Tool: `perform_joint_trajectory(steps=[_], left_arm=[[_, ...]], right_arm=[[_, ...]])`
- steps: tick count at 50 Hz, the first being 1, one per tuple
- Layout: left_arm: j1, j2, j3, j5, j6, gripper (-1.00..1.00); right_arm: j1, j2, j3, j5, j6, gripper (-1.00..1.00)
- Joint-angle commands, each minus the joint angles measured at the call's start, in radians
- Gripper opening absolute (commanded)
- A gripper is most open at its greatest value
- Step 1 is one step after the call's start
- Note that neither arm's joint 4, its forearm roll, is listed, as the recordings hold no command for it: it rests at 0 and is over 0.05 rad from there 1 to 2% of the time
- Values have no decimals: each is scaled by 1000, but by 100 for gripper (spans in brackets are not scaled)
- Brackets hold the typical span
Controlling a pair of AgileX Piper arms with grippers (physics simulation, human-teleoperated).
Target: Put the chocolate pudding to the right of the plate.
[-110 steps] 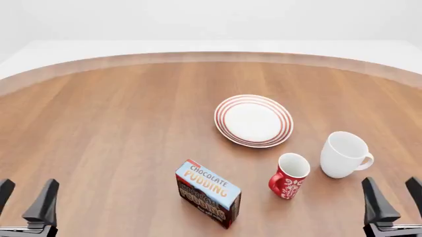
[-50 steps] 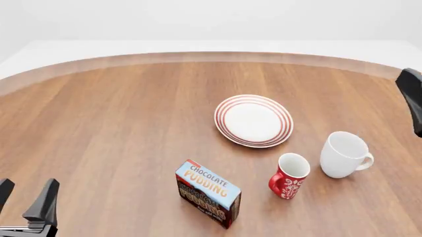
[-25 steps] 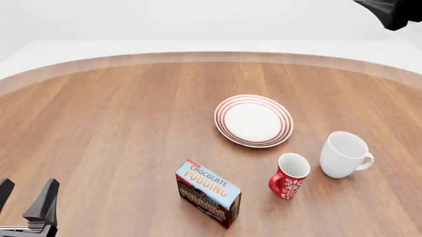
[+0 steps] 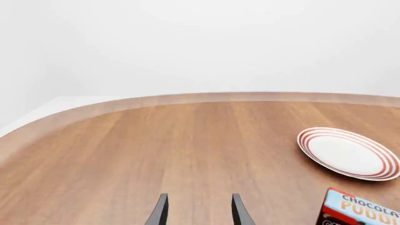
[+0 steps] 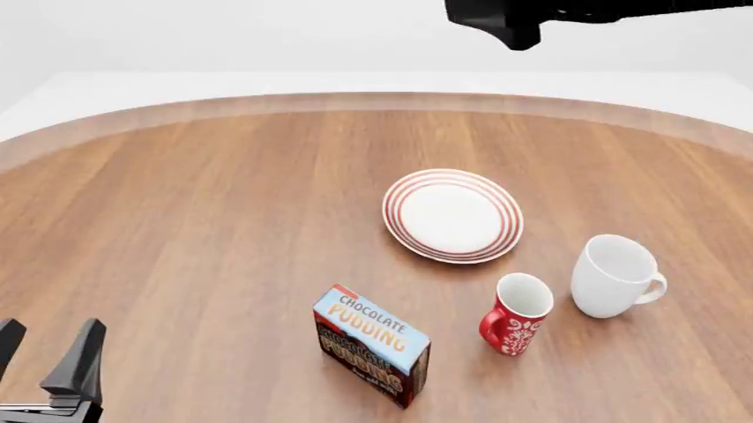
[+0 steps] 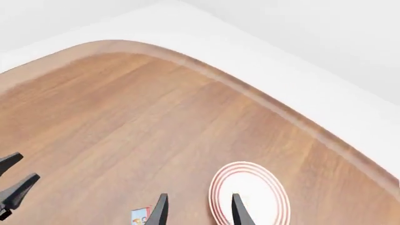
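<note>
Pudding box (image 5: 372,344) stood at 7 o'clock from plate (image 5: 453,215). Left gripper (image 4: 196,214) and right gripper (image 6: 196,211): fingers apart, empty.

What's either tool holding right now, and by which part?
Nothing. The left tool is open and empty near the table's near edge; the right tool is open, high above the table. The pudding stands untouched.

The left end effector (image 5: 48,363) sits low at the near left corner of the tabletop (image 5: 212,229), its two dark fingers (image 4: 160,213) parted with nothing between them; the right arm (image 5: 553,13) reaches high across the far side, its end effector (image 6: 196,210) open and empty, pointing down.
</note>
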Motion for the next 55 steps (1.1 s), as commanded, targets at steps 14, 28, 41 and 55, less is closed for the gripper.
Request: perform_joint_trajectory(steps=[14,28,41,55], left_arm=[[0,0,0,0,0,100],[0,0,0,0,0,100],[0,0,0,0,0,100],[0,0,0,0,0,100]], right_arm=[[105,105,84,15,93,100],[120,93,262,-63,149,100],[123,53,422,-151,177,100],[138,22,573,-224,212,100]])
